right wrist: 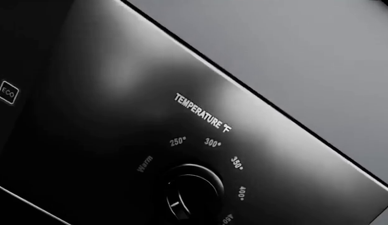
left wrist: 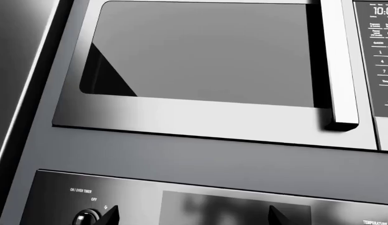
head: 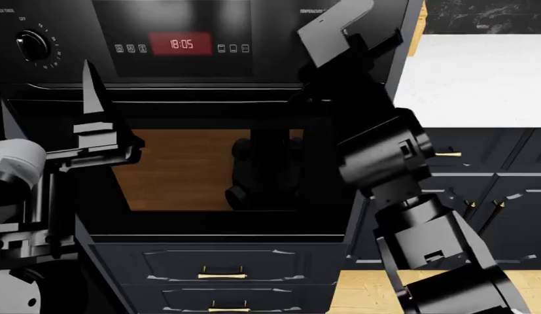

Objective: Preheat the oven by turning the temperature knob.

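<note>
The glossy black oven [head: 209, 72] fills the head view, with its red clock display [head: 181, 44] and a left timer knob [head: 30, 44]. My right gripper [head: 340, 23] is raised against the control panel's right end and hides the temperature knob there. In the right wrist view the temperature knob [right wrist: 194, 194] sits close, ringed by marks from Warm to 450; no fingers show there. My left gripper [head: 92, 88] points up in front of the oven's left side, empty. In the left wrist view its tips [left wrist: 194, 218] stand wide apart, beside the timer knob [left wrist: 87, 217].
A microwave [left wrist: 200, 51] with a bar handle [left wrist: 339, 65] sits above the oven. A white counter [head: 479, 78] lies to the right. Navy drawers with gold handles [head: 222, 271] are below the oven, and the oven's bar handle [head: 200, 103] crosses above its window.
</note>
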Tool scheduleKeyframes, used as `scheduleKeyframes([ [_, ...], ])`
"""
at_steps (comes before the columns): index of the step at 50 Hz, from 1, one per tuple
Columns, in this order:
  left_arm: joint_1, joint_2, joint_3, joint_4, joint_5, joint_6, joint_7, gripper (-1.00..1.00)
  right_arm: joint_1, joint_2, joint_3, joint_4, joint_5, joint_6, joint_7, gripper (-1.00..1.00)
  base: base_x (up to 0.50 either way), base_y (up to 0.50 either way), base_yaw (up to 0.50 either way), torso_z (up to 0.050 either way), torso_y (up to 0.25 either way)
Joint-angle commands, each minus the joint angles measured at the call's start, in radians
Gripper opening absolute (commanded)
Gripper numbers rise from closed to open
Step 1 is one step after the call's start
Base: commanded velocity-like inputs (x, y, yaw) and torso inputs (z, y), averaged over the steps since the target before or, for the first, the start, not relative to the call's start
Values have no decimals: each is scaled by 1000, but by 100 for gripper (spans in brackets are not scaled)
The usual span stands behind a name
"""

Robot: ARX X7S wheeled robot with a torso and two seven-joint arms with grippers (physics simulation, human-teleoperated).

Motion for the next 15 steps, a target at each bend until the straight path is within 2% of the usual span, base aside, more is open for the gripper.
scheduleKeyframes([
  [1,-5,-3,1,3,-6,-6,-5,100,34,-18,37,-62,49,9,24,-100,0,0,0,0,10],
  [15,-3,-5,6,-1,-1,1,-6,100,41,-18,80,-56,129,7,51,-100,-3,0,0,1,4],
])
